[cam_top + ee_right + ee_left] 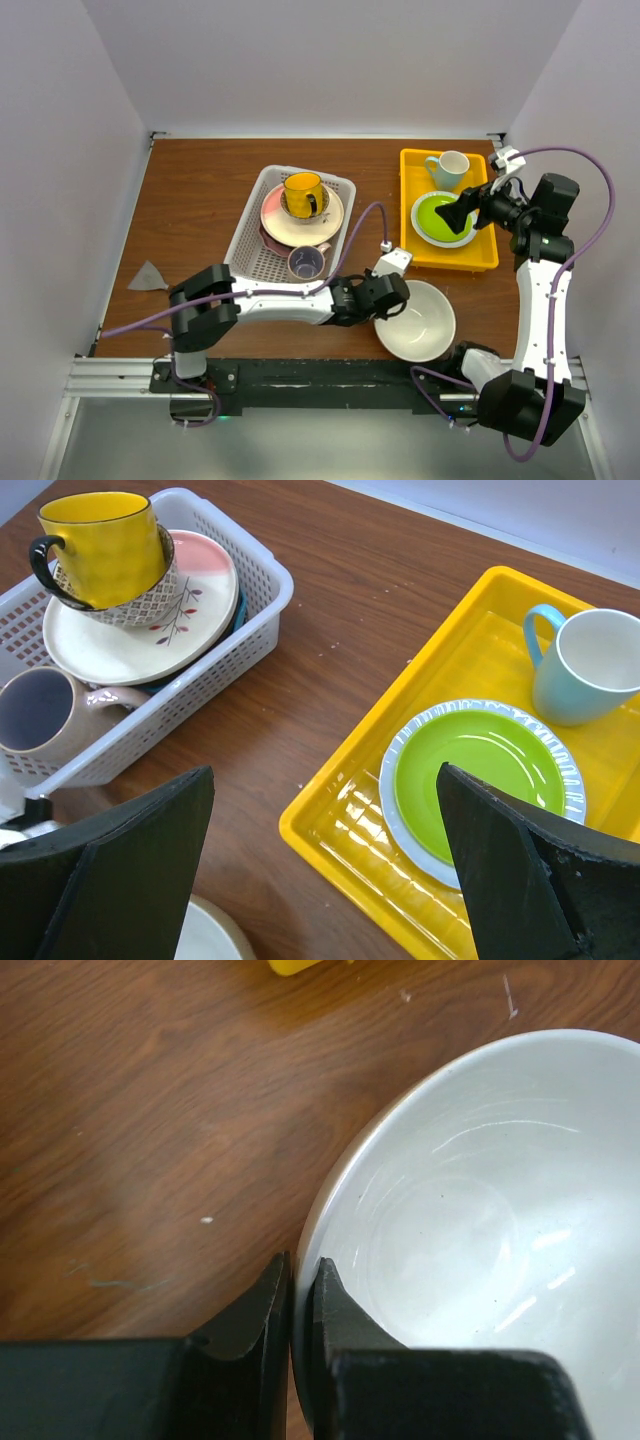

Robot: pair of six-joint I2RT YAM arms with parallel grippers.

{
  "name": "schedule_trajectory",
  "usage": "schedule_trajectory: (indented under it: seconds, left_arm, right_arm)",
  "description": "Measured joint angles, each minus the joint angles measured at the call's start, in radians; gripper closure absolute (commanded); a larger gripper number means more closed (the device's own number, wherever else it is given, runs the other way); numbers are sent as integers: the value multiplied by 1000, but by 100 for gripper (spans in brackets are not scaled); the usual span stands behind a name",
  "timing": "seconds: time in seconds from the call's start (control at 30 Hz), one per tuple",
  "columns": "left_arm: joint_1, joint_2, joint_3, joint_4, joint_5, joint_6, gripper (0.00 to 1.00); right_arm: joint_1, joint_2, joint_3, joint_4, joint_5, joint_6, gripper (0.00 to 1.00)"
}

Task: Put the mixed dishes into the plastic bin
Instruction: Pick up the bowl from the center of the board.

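The white plastic bin (252, 228) holds stacked plates (330, 215), a small patterned bowl with a yellow mug (302, 194) in it, and a beige mug (306, 263); it also shows in the right wrist view (255, 610). The large cream bowl (422, 325) is held just above the table right of the bin. My left gripper (392, 300) is shut on the bowl's left rim (300, 1270), one finger inside and one outside. My right gripper (462, 214) is open and empty above the yellow tray (330, 820).
The yellow tray (488, 252) at the back right holds a green plate (440, 218) and a light blue mug (450, 168). A grey triangular scrap (150, 277) lies at the table's left edge. White walls enclose the table on three sides.
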Motion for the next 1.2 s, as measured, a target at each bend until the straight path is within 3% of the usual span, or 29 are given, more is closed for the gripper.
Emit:
schedule_trajectory:
  seconds: [0.57, 1.2]
  left_arm:
    - [0, -311, -287, 67, 48, 320, 100]
    - [38, -525, -298, 65, 90, 554, 100]
  right_arm:
    - [0, 0, 0, 0, 0, 0, 3]
    - [0, 0, 0, 0, 0, 0, 3]
